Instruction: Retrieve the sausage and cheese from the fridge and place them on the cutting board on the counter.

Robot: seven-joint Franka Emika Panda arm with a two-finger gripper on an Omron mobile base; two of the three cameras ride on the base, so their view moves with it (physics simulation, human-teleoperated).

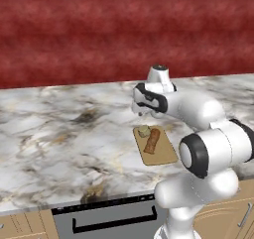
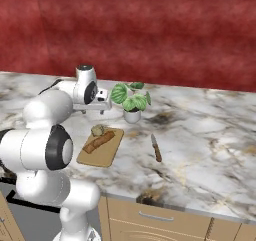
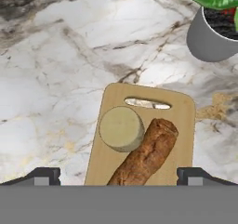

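On the marble counter lies the light tan cutting board. The pale round cheese rests on it, touching the reddish-brown sausage that lies lengthwise beside it. My gripper hangs a little above the board's far end. It is open, with its two tips spread wide on either side of the board and nothing between them. The fridge is out of view.
A potted green plant in a grey pot stands just beyond the board. A knife lies on the counter to the board's right. A red wall backs the counter. A dark-handled appliance front sits below the counter edge.
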